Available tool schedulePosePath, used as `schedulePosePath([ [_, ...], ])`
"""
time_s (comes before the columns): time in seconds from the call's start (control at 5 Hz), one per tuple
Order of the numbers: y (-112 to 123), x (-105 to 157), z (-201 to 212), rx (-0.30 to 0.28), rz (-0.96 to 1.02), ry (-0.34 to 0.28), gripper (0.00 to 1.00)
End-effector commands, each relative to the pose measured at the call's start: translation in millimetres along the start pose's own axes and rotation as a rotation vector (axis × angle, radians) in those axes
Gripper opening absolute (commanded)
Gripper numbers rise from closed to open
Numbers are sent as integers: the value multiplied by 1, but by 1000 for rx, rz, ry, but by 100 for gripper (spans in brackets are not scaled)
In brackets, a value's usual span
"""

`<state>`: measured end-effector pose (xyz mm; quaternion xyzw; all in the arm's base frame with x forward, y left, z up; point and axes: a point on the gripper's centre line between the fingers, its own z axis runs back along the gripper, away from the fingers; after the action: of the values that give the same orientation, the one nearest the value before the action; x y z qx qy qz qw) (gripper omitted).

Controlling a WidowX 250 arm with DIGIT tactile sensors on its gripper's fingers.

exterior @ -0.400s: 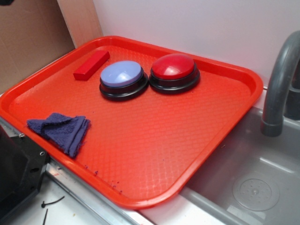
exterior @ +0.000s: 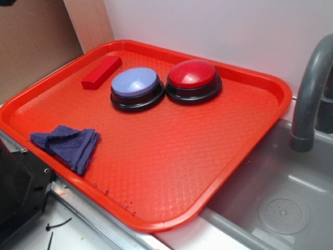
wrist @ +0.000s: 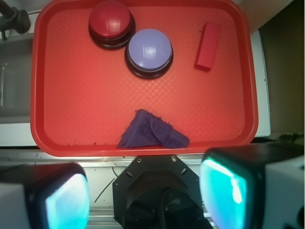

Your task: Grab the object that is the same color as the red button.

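The small red block (exterior: 101,72) lies flat on the red tray (exterior: 156,221) near its far left corner, just left of the lavender dome button (exterior: 136,83). The red dome button (exterior: 193,74) on its black base stands to the right of that one. In the wrist view the block (wrist: 208,46) is at the upper right and the red button (wrist: 110,18) at the top. My gripper (wrist: 145,195) is open and empty, its fingers (wrist: 66,200) wide apart. It is high above the tray's near edge, far from the block.
A crumpled dark blue cloth (exterior: 67,145) lies on the tray near its front left edge. A grey sink (exterior: 281,198) with a grey faucet (exterior: 309,94) is to the right. The black robot base (wrist: 157,191) sits below the tray's near edge.
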<state>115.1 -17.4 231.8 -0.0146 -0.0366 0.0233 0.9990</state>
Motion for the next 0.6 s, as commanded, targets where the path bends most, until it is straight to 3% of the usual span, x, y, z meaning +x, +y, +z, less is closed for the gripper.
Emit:
schedulePosePath([
  [0.0, 43, 39, -36, 68, 435, -36, 100],
  [0.2, 70, 57, -60, 138, 629, -69, 100],
  [0.4, 101, 73, -85, 207, 809, -142, 100],
])
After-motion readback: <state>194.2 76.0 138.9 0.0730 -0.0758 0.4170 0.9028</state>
